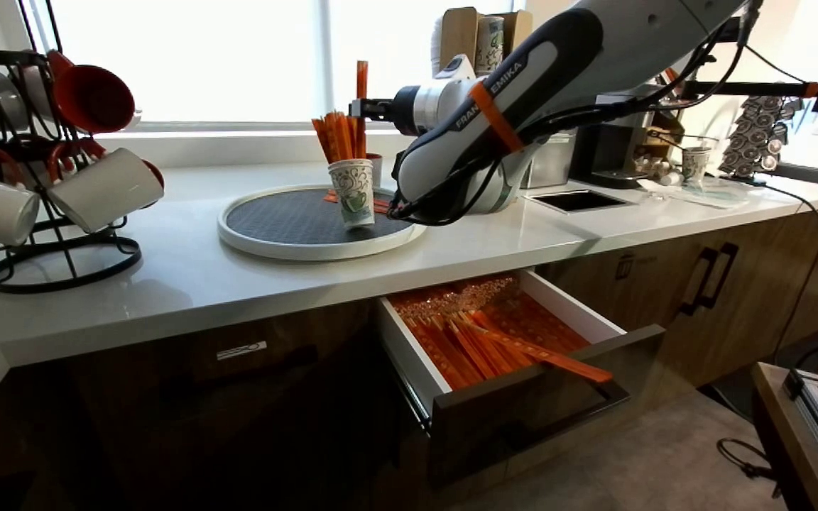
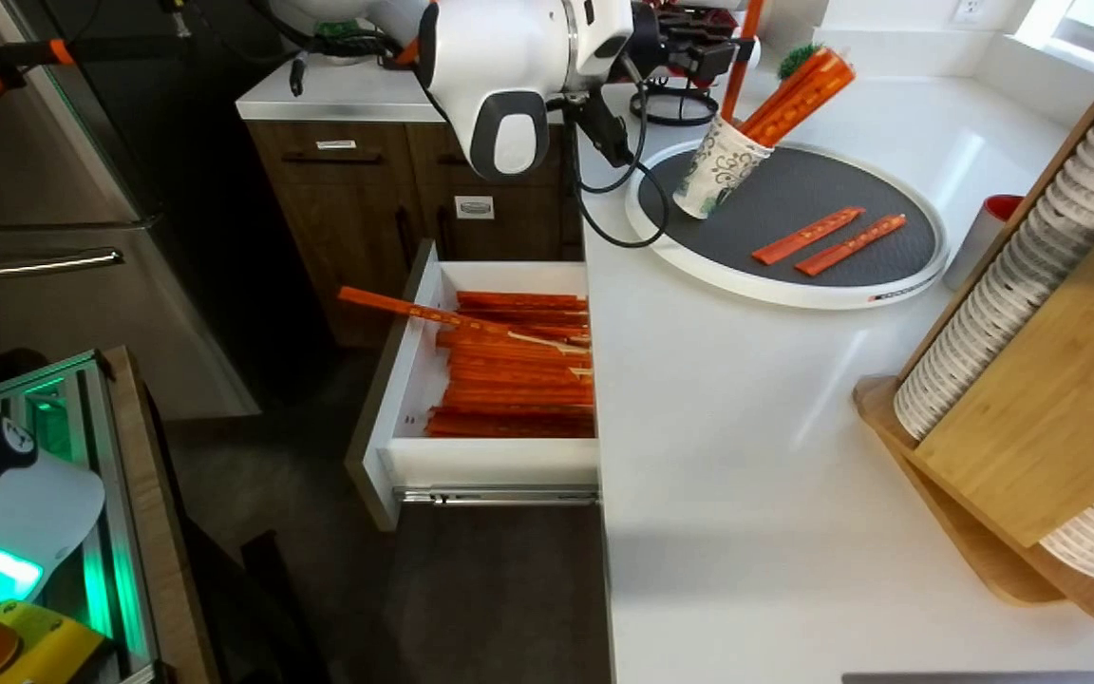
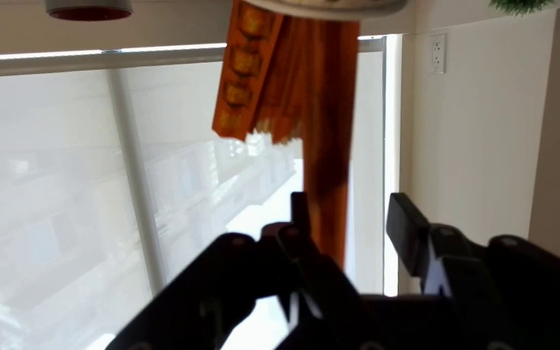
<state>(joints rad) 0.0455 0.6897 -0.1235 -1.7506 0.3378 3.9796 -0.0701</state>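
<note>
In the wrist view my gripper [image 3: 348, 206] stands open around a tall orange wrapped stick [image 3: 328, 170]. The stick lies close to the left finger [image 3: 301, 214], with a gap to the right finger [image 3: 406, 233]; whether it touches is unclear. Shorter orange packets [image 1: 338, 135] bunch beside it in a patterned paper cup [image 1: 353, 191]. This cup rests on a round grey turntable [image 1: 274, 213] and looks tilted in an exterior view [image 2: 720, 169]. Two loose packets, one nearer the rim [image 2: 851, 244], lie flat on the turntable. The tall stick's lower end is hidden by the cup.
Below the counter an open drawer [image 2: 490, 465] holds many orange packets, one of them [image 1: 558, 358] poking over its front. A mug rack [image 1: 61, 266] and a wooden cup holder [image 2: 1050, 380] stand on the counter. Behind the turntable is a red-rimmed cup [image 2: 982, 237].
</note>
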